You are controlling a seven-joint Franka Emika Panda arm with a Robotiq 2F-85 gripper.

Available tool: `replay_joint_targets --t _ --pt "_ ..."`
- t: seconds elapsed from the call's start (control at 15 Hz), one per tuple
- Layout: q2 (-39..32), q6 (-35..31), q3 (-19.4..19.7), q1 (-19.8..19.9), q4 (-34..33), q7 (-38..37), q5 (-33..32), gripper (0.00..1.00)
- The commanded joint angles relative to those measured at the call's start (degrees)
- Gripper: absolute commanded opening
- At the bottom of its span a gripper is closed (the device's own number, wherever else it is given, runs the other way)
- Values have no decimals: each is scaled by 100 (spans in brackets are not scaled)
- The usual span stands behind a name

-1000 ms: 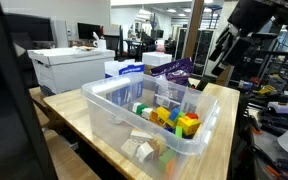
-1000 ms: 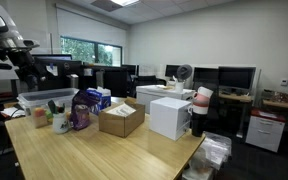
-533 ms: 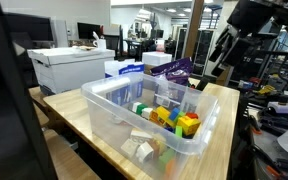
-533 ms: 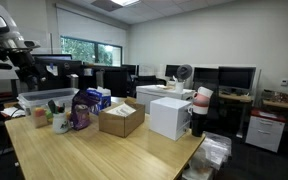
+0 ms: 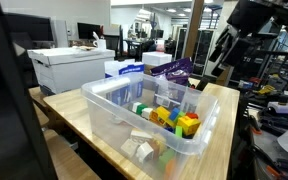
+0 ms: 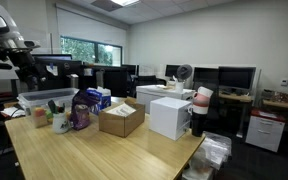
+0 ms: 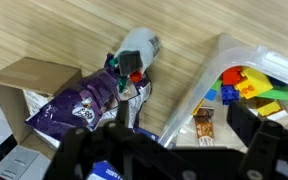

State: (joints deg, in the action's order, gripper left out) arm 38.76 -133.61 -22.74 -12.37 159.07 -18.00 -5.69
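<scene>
My gripper [image 7: 182, 126] hangs open and empty high above the wooden table [image 7: 184, 60], over the left wall of a clear plastic bin [image 7: 209, 70]. Inside the bin lie coloured blocks [image 7: 246, 85] and a small snack packet [image 7: 203, 122]. To the left of the bin, a purple bag [image 7: 76, 102] and a white cup [image 7: 137, 50] with small items at its mouth rest on the table. In both exterior views the gripper [image 5: 222, 57] [image 6: 30, 72] is well above the bin [image 5: 154, 125] [image 6: 44, 99], touching nothing.
A cardboard box [image 6: 121, 120] and a white box [image 6: 168, 116] stand on the table beyond the purple bag [image 6: 81, 110]. A blue-and-white box [image 5: 124, 70] sits behind the bin. Desks, monitors and chairs fill the room around.
</scene>
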Motion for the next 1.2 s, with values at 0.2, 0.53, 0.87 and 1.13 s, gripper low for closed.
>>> replay_joint_targets --t 0.2,0.53,0.87,1.13 --pt "-4 21 34 -31 -11 -14 -25 100" --pt "-107 130 -87 76 -119 -258 -44 100" --pt "-633 380 -338 265 -674 -600 -156 100" --pt "-1135 600 -523 359 -1217 -939 -196 100"
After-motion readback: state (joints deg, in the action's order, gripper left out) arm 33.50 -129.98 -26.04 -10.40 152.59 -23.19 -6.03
